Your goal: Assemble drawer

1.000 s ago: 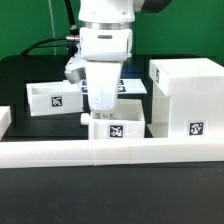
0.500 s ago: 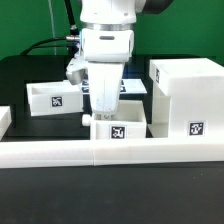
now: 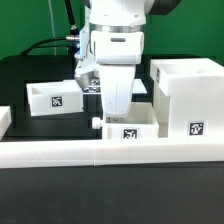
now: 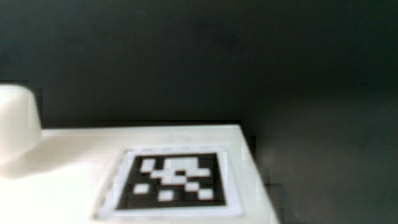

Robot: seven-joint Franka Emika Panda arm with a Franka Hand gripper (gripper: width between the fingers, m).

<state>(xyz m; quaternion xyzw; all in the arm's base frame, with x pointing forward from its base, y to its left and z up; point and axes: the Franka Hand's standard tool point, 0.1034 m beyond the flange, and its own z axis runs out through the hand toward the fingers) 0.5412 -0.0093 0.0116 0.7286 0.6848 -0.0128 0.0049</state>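
**Tags.** Black-and-white square tag (image 3: 130, 134) on the front wall of the small white open-top plastic tray (image 3: 146, 122) at centre. A like tag on the second small white tray (image 3: 40, 97), toward the exterior view's left. Another low on the front of the tall white plastic box housing (image 3: 190, 90), at the exterior view's right. Block patterns only, too coarse to decode.

**Wrist view.** One large blurred tag printed on a flat white surface (image 4: 71, 150), with a rounded white form (image 4: 15, 118) beside it. Black counter (image 4: 214, 60) beyond the surface's straight edge. Identity of that surface not determinable.

**Jaws.** Held low at the centre tray by the white robot arm (image 3: 112, 40), tips hidden behind the tray's wall. Nearly closed.

**Edges and clearance.**
- Centre tray set close behind the long low white border rail (image 3: 50, 152), with its right end just beside the housing; contact not determinable.
- Strip of bare counter between the two trays.
- Left tray well apart from the housing and farther back from the rail.
- Housing with its front face near the rail.
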